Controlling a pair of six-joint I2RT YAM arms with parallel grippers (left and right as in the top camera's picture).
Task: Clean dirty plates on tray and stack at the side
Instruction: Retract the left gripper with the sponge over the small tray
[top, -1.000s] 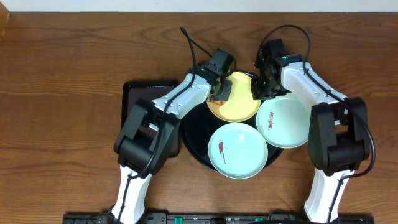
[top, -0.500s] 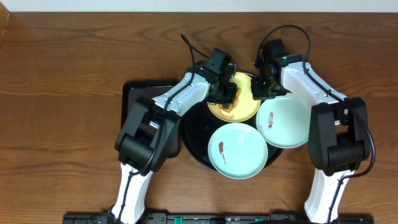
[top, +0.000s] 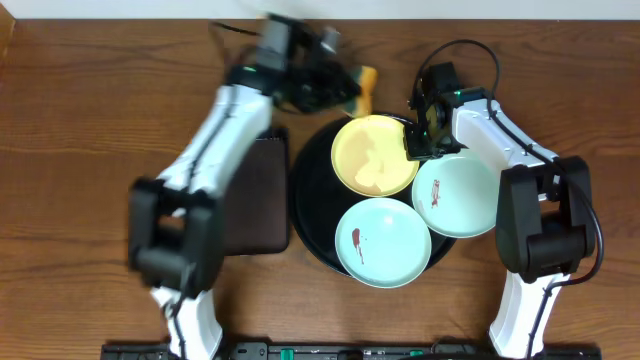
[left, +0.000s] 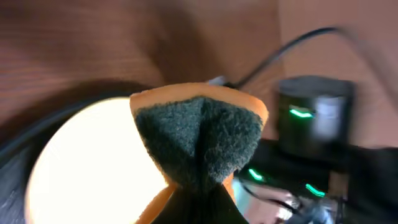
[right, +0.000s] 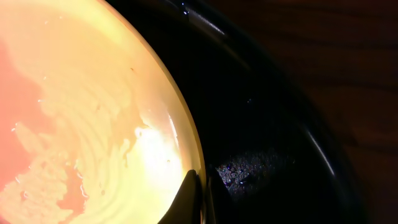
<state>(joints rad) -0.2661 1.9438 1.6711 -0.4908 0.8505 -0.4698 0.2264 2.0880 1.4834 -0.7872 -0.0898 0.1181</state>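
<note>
The round black tray holds three plates. My right gripper is shut on the right rim of the pale yellow plate; in the right wrist view the fingertips pinch that rim, and the yellow plate shows a wet reddish film. One mint plate carries a red smear, and so does the other mint plate. Beyond the tray's far edge, my blurred left gripper is shut on an orange and dark green sponge. The sponge fills the middle of the left wrist view.
A rectangular black tray lies left of the round one, partly under my left arm. The right arm's cable loops over the wood at the back. Bare wooden table surrounds both trays.
My left arm has lifted the sponge off the yellow plate and swung back past the tray's far edge. The right gripper has kept its hold on the rim.
</note>
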